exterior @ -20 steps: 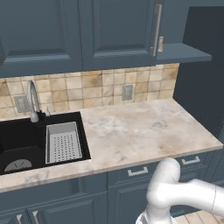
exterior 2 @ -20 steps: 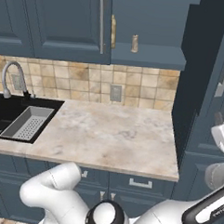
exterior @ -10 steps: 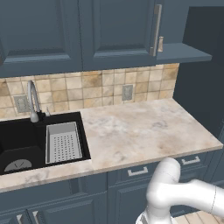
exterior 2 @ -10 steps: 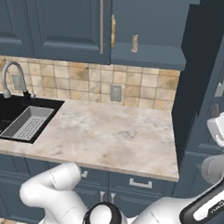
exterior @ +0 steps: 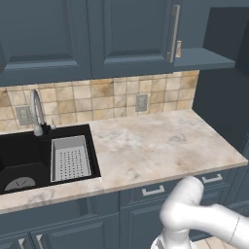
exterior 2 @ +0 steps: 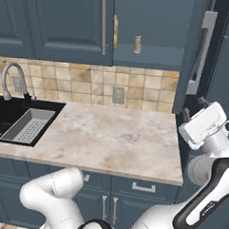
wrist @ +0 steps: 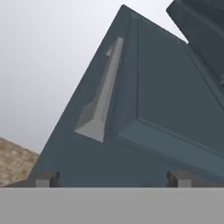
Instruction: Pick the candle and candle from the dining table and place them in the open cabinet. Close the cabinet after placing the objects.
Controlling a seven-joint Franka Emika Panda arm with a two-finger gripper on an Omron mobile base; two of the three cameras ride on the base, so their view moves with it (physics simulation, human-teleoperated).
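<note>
The open cabinet (exterior 2: 159, 28) hangs above the counter's right end, and its blue shelf (exterior: 202, 59) shows too. On that shelf stand a stubby grey-beige candle (exterior 2: 137, 44) (exterior: 178, 48) and, left of it, a slender brownish candle (exterior 2: 116, 32). The cabinet's door (exterior 2: 199, 25) swings out edge-on, with a long silver handle (exterior 2: 202, 54). My gripper (exterior 2: 193, 107) hovers open just below that door with nothing between its fingers. In the hand view the gripper (wrist: 113, 178) faces the panelled door (wrist: 166, 109) and the door's handle (wrist: 103, 100). The dining table is out of view.
A beige marble-look counter (exterior: 160, 146) runs under the wall cabinets. A black sink (exterior: 29, 160) with a grey drain basket (exterior: 70, 158) and a curved tap (exterior: 35, 109) sits at its left. Tall dark blue panels (exterior 2: 228, 70) close off the right side.
The hand has risen and swung left into the right base view, closer to the open door. Its jaws stay open. The candles have not moved, but the door has swung partly closed.
</note>
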